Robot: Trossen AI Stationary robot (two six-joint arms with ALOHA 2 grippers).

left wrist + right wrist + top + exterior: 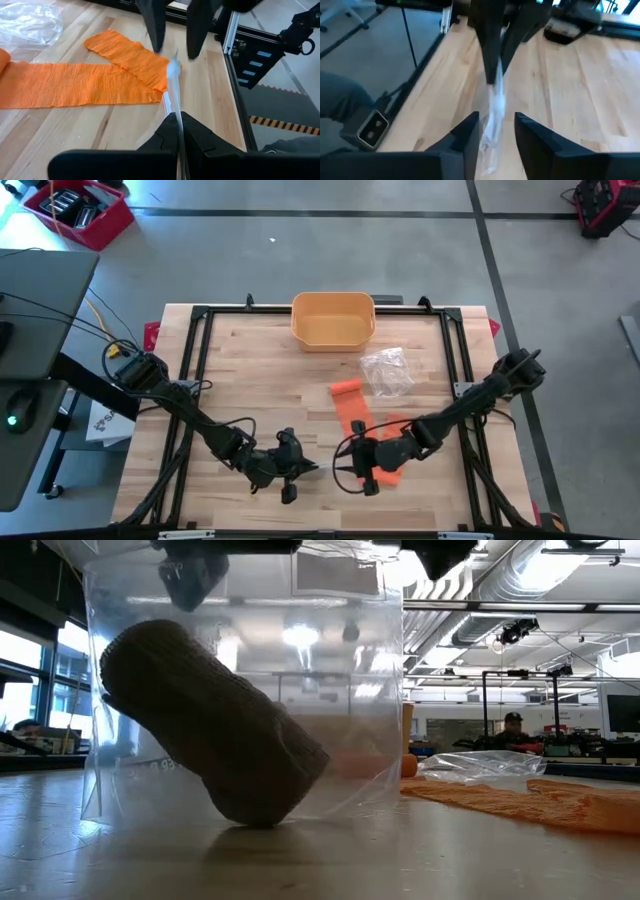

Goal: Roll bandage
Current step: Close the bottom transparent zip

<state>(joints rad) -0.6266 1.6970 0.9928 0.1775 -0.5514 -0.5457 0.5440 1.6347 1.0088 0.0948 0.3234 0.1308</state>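
A clear plastic bag (345, 690) stands upright near the table's front edge. Inside it a brown rolled bandage (210, 720) leans tilted, its lower end (250, 810) on the bag's bottom. My left gripper (290, 468) is shut on the bag's top edge. My right gripper (358, 470) is open, with one finger on either side of the same edge (494, 117); it also shows in the left wrist view (172, 30). An orange bandage (360, 415) lies unrolled flat on the table behind the bag, one end folded back over itself. My left gripper pinches the bag's top edge (178, 122) between its two shut fingers, coming about level from the table's left side and lying along the edge. The bag hangs upright below the fingers, its bottom (240, 825) on the table.
A yellow basket (333, 318) stands at the table's far edge. A crumpled piece of clear plastic (385, 370) lies between it and the orange bandage. A black frame (200, 330) runs around the tabletop. There is bare wood at the left half of the table.
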